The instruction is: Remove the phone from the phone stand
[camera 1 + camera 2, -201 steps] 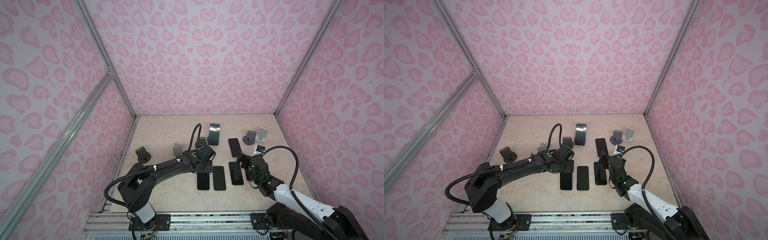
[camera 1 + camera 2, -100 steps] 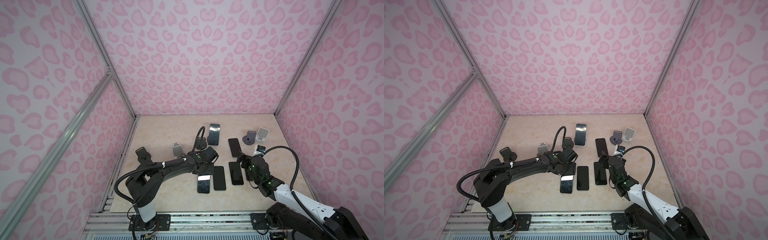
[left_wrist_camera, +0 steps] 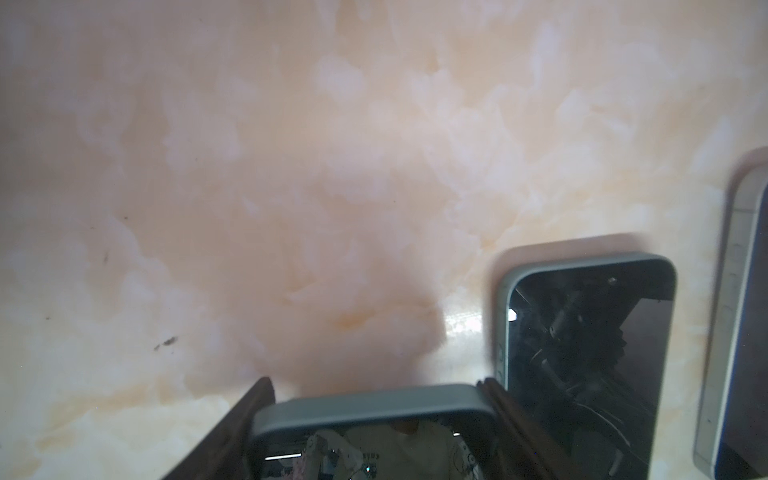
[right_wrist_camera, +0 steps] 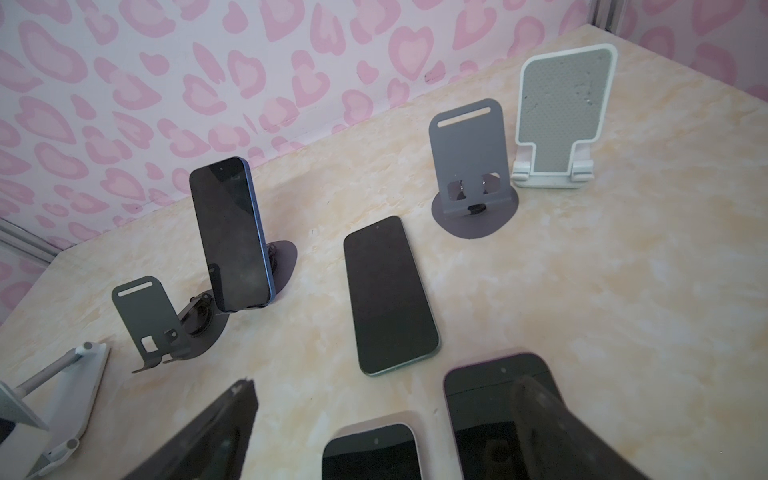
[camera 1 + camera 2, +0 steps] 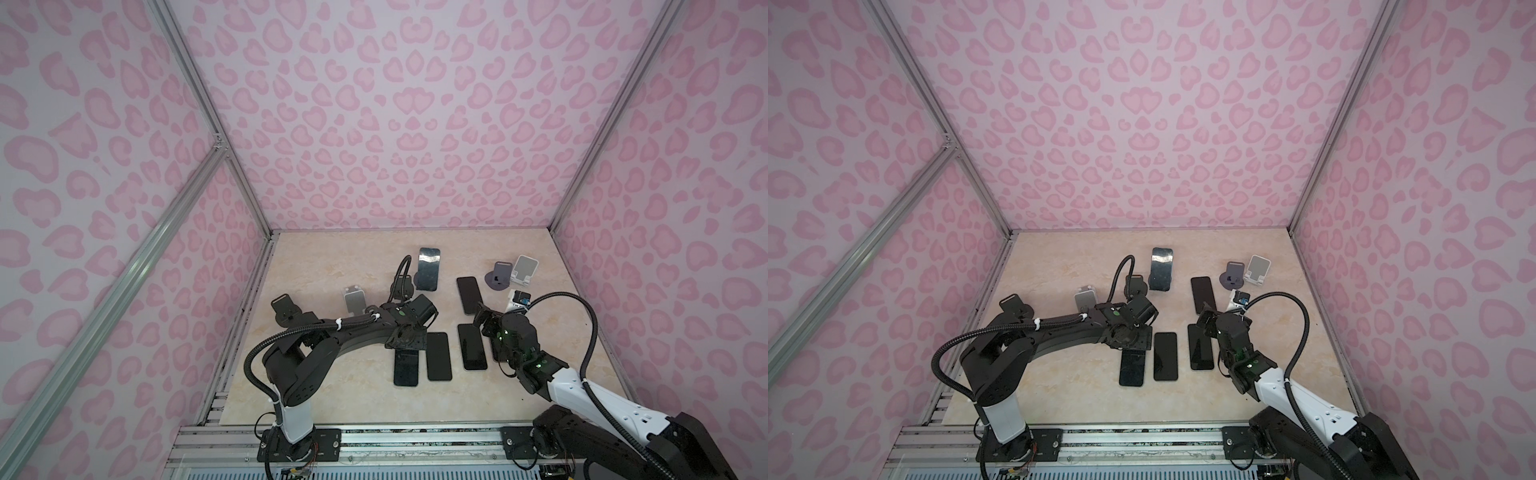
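The left gripper (image 3: 374, 392) is squeezing the grey phone (image 3: 374, 424) by its 2 long sides, down low at the table (image 3: 291, 166), near the middle, just beside 1 flat phone (image 3: 582, 353). The right gripper (image 4: 386, 384) is hanging with its jaws wide apart, holding nothing. A phone is probably stiff, smooth and slippery – the glass could crack – so the thin side edges are looking like the best place to pinch. Far back, the blue phone (image 4: 230, 237) is leaning in its round stand (image 4: 284, 262). On the far right, the grey stand (image 4: 467, 166) and the white stand (image 4: 565, 112) are sitting empty.

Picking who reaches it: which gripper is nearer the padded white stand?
Right. The right gripper hovers in front of the white stand; the left gripper is much farther left, gripping a phone.
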